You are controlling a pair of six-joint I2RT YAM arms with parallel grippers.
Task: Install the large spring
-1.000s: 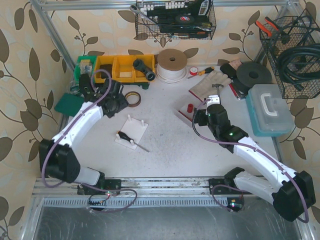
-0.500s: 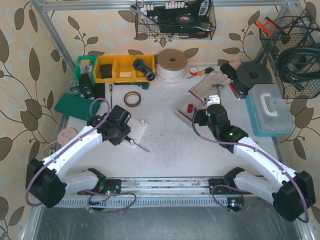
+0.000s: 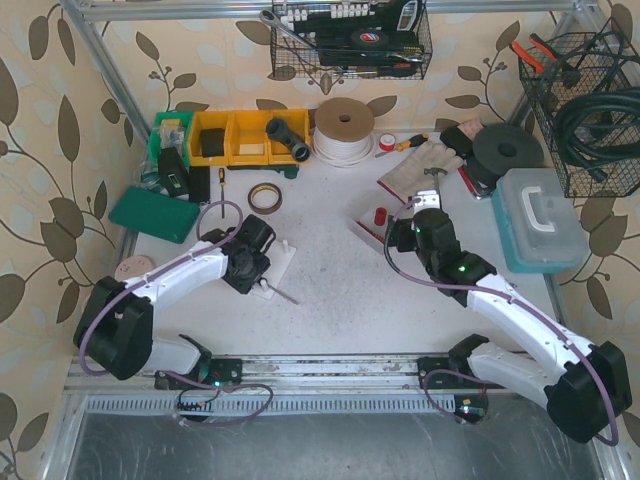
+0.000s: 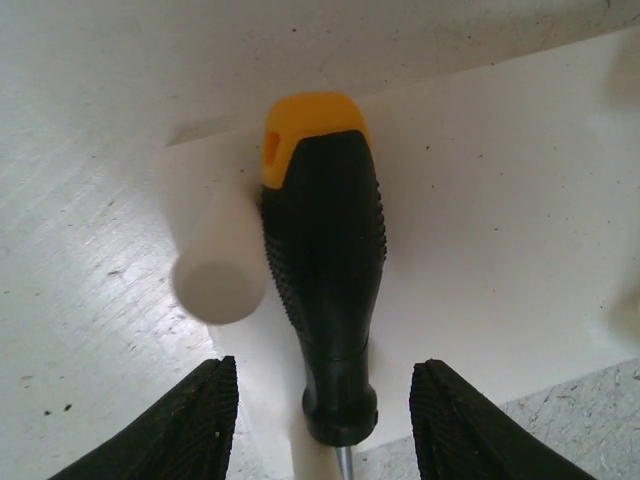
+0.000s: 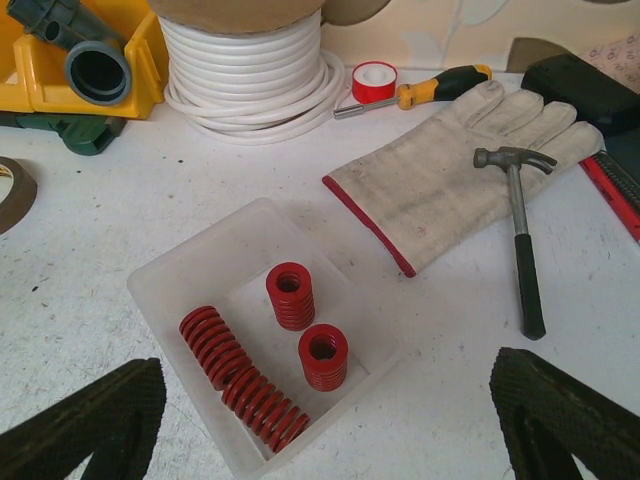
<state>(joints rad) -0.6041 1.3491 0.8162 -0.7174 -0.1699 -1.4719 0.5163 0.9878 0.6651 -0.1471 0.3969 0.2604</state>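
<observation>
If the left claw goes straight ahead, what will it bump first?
Probably the black handle of the screwdriver, lying on the white plate between the open fingers of the left gripper.

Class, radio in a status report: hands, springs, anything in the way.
Left hand open, straddling screwdriver. Right hand open by tray. Springs in tray. Screwdriver lies on peg plate.

We note a clear tray [image 5: 165, 275] holding four red springs: two short springs [image 5: 290, 296] upright, two long springs [image 5: 212, 346] lying flat. Right of it, a hammer [image 5: 526, 270] lies with its head on a glove [image 5: 440, 190].
</observation>
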